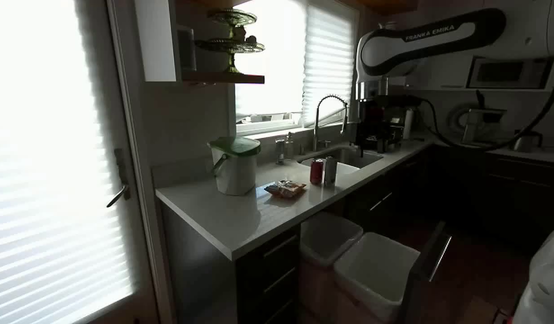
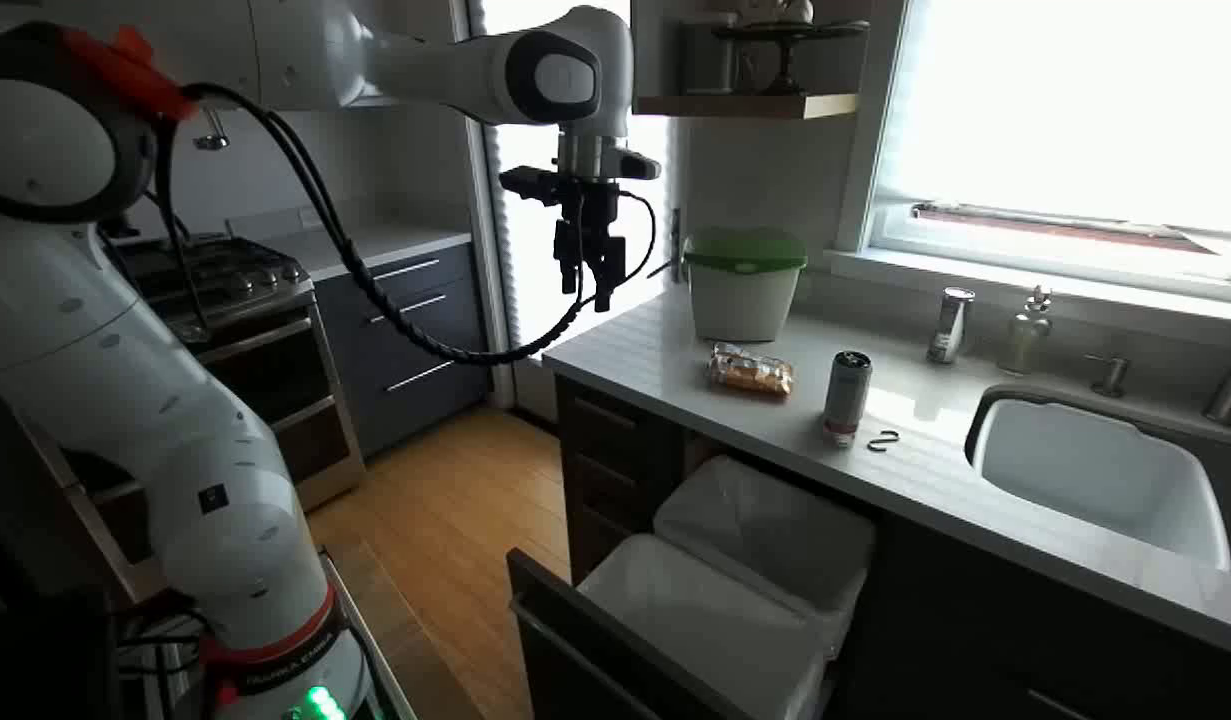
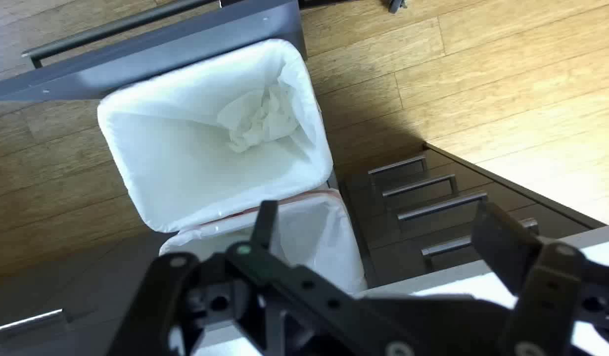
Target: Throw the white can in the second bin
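Note:
A tall pale silver-white can stands upright near the counter's front edge; it also shows in an exterior view, beside a red can. Two white-lined bins sit in a pulled-out drawer: the bin by the drawer front holds crumpled white paper, and the bin nearer the cabinet lies behind it. Both bins show in both exterior views. My gripper hangs pointing down, high and away from the cans. In the wrist view its fingers are wide apart with nothing between them. The cans are outside the wrist view.
A green-lidded white bucket and an orange snack packet stand on the counter. A dark S-shaped hook lies by the can. Another can stands near the soap bottle. The sink and open drawer front are nearby.

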You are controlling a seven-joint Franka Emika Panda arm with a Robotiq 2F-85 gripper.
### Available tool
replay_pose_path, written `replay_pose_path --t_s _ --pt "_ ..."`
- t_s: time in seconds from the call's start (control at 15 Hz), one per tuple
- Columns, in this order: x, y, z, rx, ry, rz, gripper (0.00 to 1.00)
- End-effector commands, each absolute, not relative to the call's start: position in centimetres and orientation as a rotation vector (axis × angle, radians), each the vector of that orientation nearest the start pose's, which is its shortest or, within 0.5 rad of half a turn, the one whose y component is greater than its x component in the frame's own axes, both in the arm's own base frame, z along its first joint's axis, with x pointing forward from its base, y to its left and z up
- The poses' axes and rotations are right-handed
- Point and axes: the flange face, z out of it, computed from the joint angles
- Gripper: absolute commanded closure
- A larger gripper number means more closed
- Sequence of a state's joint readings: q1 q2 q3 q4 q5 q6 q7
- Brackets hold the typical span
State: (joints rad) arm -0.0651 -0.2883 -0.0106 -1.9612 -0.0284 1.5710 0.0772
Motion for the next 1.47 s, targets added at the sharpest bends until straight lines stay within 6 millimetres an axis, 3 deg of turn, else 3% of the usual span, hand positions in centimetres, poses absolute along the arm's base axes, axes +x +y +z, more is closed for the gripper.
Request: replay_pose_path --t_s 0.0,0.47,0.53,0.67,1.07,1.4 --pt "45.5 -3.8 58.8 -3.154 0.238 0.163 0.0" --pt "45.5 -3.8 58.8 -3.154 0.238 0.163 0.0" --pt "45.8 -4.2 58.7 -3.135 0.167 0.185 0.0" --pt "46.9 -6.5 58.9 -3.156 0.27 0.096 0.0" --pt "50.5 -15.7 58.6 -3.152 0.498 -0.088 0.0" --pt "54.5 -21.6 58.1 -3.276 0.455 -0.179 0.0"
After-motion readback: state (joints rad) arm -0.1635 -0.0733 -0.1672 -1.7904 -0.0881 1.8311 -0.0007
